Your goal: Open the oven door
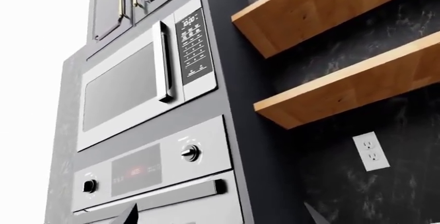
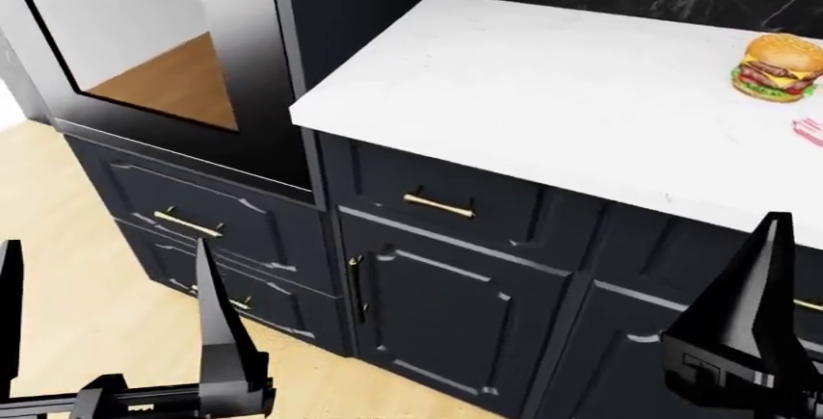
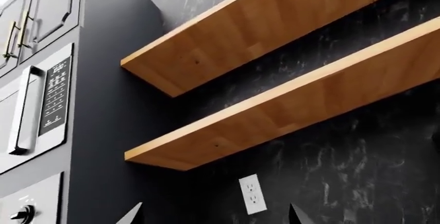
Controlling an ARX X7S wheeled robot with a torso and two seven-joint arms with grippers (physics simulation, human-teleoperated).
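The oven door (image 2: 277, 82) fills the upper left of the head view. It is a silver steel panel with a big glass window (image 2: 142, 43), and it stands flush with its frame. In the left wrist view its horizontal bar handle (image 1: 154, 195) runs under the control panel (image 1: 137, 170). My left gripper (image 2: 107, 255) hangs low over the floor in front of the drawers below the door, open and empty. Its fingertips (image 1: 128, 214) point up toward the handle, well short of it. My right gripper (image 3: 213, 216) is open and empty in front of the counter cabinets, one finger (image 2: 769, 274) showing.
A white countertop (image 2: 541, 91) right of the oven carries a burger (image 2: 776, 65) and a pink item (image 2: 810, 130). Dark drawers with brass handles (image 2: 189, 223) sit under the door. A microwave (image 1: 131, 85), two wooden shelves (image 3: 275, 28) and a wall outlet (image 3: 252, 193) are above.
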